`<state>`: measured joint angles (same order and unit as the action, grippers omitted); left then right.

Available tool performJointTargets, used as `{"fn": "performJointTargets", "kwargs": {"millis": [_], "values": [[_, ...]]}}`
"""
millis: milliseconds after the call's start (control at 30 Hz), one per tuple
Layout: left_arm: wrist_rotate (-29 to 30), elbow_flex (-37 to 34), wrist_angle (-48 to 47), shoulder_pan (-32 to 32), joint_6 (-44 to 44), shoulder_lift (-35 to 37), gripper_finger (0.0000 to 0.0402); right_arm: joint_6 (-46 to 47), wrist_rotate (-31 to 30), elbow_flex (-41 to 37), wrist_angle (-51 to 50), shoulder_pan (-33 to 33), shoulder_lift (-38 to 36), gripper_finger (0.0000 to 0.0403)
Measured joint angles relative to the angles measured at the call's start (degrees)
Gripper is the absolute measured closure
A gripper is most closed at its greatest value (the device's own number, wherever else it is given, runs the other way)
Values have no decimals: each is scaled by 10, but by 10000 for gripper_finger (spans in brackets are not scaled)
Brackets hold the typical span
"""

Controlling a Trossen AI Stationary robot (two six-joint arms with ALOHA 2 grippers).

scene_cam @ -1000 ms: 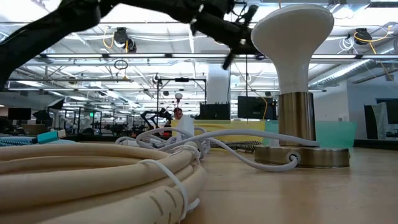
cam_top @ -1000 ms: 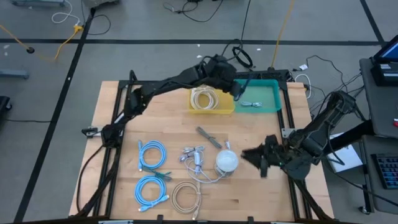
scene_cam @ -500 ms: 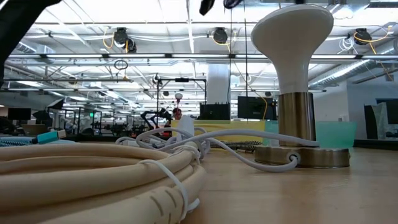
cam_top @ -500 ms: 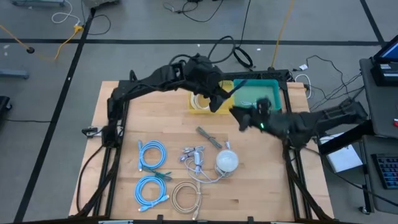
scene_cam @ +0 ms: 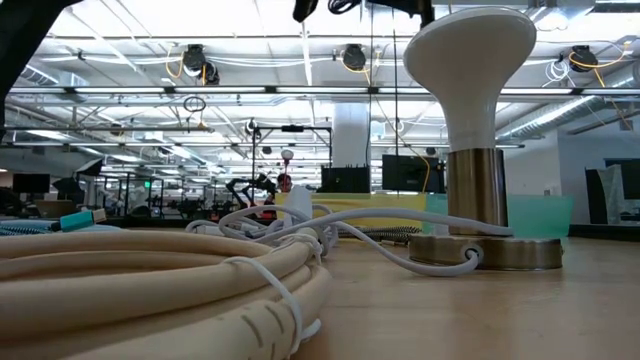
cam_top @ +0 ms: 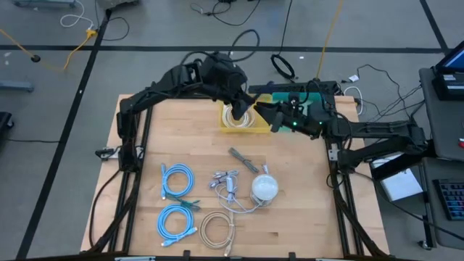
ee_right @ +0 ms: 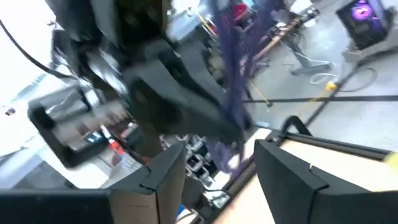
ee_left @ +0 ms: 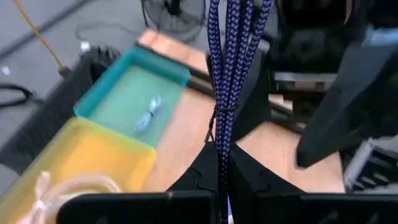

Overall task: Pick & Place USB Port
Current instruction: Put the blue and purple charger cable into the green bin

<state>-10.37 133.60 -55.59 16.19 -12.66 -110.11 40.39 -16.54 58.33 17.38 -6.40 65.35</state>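
Over yellow bin (cam_top: 246, 127), left fingers (ee_left: 224, 180) pinch purple cable (ee_left: 229, 56)

left pincer (cam_top: 245, 109) clamped, right pincer (cam_top: 275, 120) spread, facing each other

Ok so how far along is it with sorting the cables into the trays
Done: a cream cable lies in the yellow tray, a small bundle in the teal tray.
In hand: the left claw is shut on a purple braided cable; the right claw is open beside it.
Left: the blue cables and others on the table.

Two blue cable coils (cam_top: 177, 201), two bins (cam_top: 246, 127)
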Motion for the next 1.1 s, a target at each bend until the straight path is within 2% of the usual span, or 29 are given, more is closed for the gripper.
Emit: {"fn": "performJointTargets", "kwargs": {"millis": [200,467,600,700,767,833,933,1033,1100], "values": [[2,0,-52,-17,2,0,393,-11,8,0,21,-13,5,218],[0,0,-45,-48,3,-1,394,-11,18,0,40,-28,12,224],[4,0,-43,-51,1,-1,394,-6,24,1,38,-29,17,272],[-9,-1,-60,-44,-9,-1,381,-8,49,1,36,-30,20,349],[-48,-1,-93,-36,-3,1,365,-16,62,1,32,-29,20,387],[-73,0,-154,-28,20,5,348,-12,66,1,11,-33,20,391],[-71,-1,-293,-25,53,16,331,-16,59,0,-44,-48,13,397],[-21,-1,-351,-37,76,20,323,-34,60,0,-123,-71,2,398],[-9,-23,-344,-50,74,40,323,-54,59,0,-197,-94,-4,399]]}}
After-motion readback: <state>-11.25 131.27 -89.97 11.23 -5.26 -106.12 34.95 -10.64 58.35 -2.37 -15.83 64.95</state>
